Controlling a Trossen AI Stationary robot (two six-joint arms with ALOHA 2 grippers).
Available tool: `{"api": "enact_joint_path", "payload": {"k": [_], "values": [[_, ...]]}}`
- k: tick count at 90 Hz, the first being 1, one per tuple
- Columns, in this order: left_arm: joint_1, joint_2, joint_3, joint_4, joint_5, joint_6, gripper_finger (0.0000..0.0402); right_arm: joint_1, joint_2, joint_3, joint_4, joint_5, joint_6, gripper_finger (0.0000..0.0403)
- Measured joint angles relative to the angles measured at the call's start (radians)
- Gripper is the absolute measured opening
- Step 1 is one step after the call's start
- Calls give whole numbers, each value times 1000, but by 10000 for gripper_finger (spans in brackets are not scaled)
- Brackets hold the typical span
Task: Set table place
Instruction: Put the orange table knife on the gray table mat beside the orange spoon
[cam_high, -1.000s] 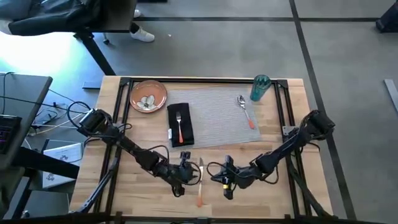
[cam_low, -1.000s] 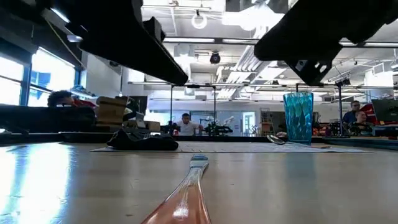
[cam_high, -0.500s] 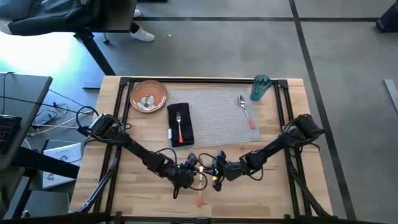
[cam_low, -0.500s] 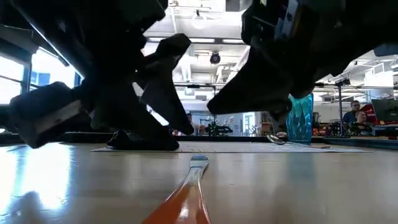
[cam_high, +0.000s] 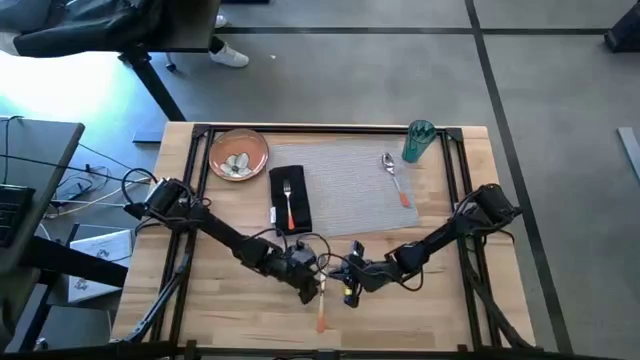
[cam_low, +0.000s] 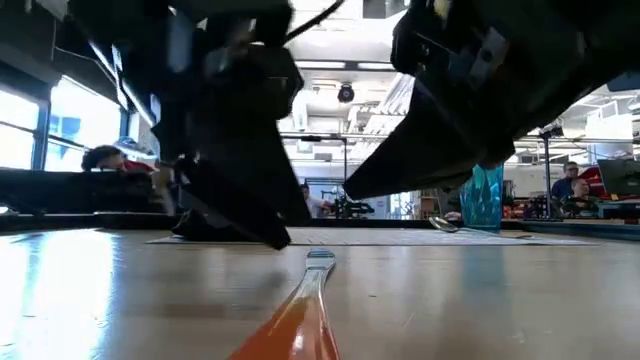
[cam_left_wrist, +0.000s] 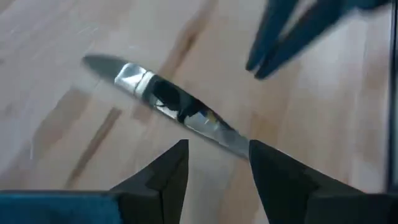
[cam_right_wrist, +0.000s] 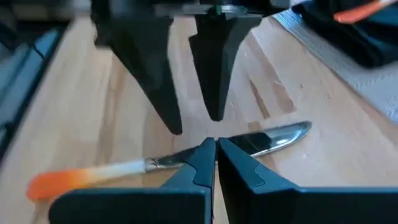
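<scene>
Four cameras, one table
Overhead looks straight down; the low one looks level across the table (cam_high: 240, 305); both wrist cameras sit close over the same knife (cam_right_wrist: 186, 158).

orange-handled knife (cam_high: 321, 300) flat on light wood table (cam_high: 430, 300), below grey placemat (cam_high: 350, 190)

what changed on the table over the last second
Both arms swung in toward the knife lying near the table's front edge. The left claw now hangs over the blade with its fingers apart; the right claw, fingers together, is right at the blade. The knife hasn't moved and nothing is gripped. Plate, napkin with fork, spoon and cup stayed put.
</scene>
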Motion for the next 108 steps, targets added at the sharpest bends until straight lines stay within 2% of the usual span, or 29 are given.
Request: {"api": "enact_joint_path", "payload": {"k": [11,24,40,53,67,85,108], "values": [[20,2,0,-5,-65,-124,148,-11,0,0,3,0,-91,0],[35,10,0,-2,-102,-199,147,-32,48,0,54,41,-130,0],[35,10,0,-4,-103,-201,147,-33,120,0,144,48,-148,0],[35,10,0,-8,-105,-201,146,-19,131,0,155,131,-136,0],[40,10,0,-22,-106,-201,146,-29,131,0,141,93,-135,0],[40,18,0,-18,-106,-201,146,-29,132,0,92,94,-113,0],[39,21,0,-20,-104,-201,146,-29,140,0,180,80,-147,0]]}}
